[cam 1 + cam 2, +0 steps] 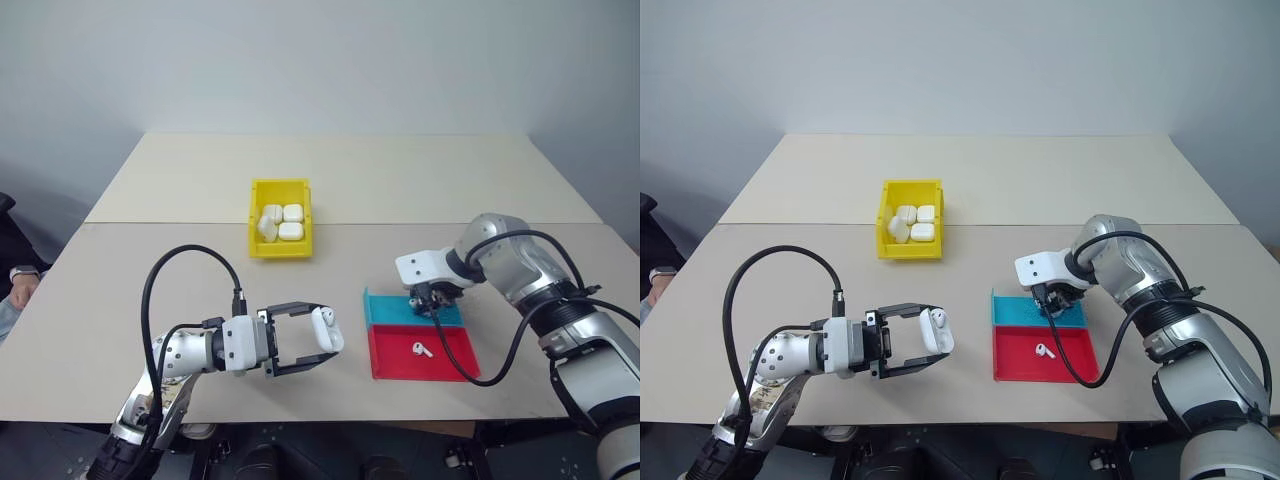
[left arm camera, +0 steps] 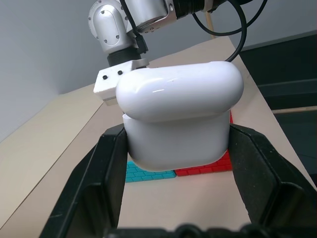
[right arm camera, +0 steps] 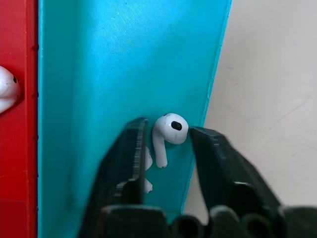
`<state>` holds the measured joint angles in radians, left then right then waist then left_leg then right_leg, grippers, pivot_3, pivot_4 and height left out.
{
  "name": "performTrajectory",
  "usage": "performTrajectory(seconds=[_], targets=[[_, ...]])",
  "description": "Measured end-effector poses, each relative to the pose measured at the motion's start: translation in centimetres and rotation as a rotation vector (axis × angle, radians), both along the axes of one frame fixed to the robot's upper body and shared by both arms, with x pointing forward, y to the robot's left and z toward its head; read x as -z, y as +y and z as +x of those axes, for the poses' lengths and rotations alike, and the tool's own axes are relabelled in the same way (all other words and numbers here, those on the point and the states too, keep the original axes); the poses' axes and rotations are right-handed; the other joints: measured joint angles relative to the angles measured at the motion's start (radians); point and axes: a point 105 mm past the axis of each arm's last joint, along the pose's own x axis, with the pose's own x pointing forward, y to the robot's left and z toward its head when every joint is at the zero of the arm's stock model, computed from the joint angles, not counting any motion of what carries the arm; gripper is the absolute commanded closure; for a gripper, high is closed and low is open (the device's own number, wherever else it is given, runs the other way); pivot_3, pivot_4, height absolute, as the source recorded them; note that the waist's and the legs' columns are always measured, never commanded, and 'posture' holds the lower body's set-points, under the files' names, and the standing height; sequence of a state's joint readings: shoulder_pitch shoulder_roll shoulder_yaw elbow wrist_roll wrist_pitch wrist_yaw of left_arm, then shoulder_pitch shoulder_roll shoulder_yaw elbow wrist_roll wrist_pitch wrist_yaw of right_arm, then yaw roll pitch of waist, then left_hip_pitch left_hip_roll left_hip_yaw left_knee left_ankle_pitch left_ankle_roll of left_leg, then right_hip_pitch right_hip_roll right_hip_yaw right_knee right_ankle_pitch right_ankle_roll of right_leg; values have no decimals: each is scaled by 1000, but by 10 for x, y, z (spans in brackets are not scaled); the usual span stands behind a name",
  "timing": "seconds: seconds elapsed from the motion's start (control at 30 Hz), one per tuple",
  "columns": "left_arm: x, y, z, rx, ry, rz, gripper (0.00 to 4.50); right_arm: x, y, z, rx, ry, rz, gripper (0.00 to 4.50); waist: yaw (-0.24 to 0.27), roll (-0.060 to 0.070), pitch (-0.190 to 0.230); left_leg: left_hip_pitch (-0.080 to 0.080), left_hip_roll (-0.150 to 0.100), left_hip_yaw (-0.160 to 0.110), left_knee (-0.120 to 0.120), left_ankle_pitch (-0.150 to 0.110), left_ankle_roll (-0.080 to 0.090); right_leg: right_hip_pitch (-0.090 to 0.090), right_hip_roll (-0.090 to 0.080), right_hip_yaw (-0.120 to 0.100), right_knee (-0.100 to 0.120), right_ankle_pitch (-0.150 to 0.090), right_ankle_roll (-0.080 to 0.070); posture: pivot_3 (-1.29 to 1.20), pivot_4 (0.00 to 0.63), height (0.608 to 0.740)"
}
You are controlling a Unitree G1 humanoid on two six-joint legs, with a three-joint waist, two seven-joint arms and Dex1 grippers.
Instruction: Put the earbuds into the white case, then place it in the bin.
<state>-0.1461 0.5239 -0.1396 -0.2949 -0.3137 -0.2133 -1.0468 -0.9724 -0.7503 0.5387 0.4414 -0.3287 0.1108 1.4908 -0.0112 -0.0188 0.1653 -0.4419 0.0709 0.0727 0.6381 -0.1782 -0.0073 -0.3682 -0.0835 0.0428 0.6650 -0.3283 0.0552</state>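
We begin at our left gripper point(image 1: 318, 342), which hangs level above the near part of the table point(image 1: 420, 180), pointing toward our right side. Its two black fingers are clamped on the white case point(image 1: 326, 329), one against each narrow end, lid end up. We judge that this keeps the case steady and presents it for loading. There is bare tabletop beneath and ahead of these fingers, so the arm has free room to travel.

Beyond this gripper, farther up the table, stands the bin point(image 1: 254, 216), yellow and open-topped, with several other white cases already lying inside. The way from gripper to bin looks unobstructed.

Further right lies a flat tray, its teal half point(image 1: 385, 309) on the far side and its red half point(image 1: 450, 366) nearer to us. Our right gripper point(image 3: 167, 141) points steeply down into the teal half. One earbud point(image 3: 168, 131) sits between its fingers, bud end up and stem down. The jaws stand narrowly apart around it, and we cannot tell whether they press it yet. The teal edge runs just beside one finger, so room on that side is tight. The second earbud point(image 1: 421, 349) lies loose in the red half, just beside this gripper on the near side.

We judge the current step to be picking the first earbud.
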Motion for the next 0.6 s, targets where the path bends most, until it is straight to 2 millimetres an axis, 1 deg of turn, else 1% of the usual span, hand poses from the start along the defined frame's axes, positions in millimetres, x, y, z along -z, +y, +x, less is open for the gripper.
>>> performTrajectory(seconds=[0.3, 0.43, 0.6], targets=[[0, 0, 0, 1, -3, 2, 1715, 0, 0, 1, -7, -12, -3, 2920, 0, 0, 0, 0, 0, 0, 0, 0, 0, 0, 0, 0, 0, 0, 0, 0, 150, 740], [0, 0, 0, 1, -4, 2, 1715, 0, 0, 1, -8, -15, -1, 3729, 0, 0, 0, 0, 0, 0, 1, 0, 0, 1, 0, 0, 0, 0, 0, 0, 150, 740], [0, 0, 1, 2, -5, 3, 1715, 0, 0, 1, -9, -16, -1, 3729, 0, 0, 0, 0, 0, 0, 1, 0, 0, 1, 0, 0, 0, 0, 0, 0, 150, 740]])
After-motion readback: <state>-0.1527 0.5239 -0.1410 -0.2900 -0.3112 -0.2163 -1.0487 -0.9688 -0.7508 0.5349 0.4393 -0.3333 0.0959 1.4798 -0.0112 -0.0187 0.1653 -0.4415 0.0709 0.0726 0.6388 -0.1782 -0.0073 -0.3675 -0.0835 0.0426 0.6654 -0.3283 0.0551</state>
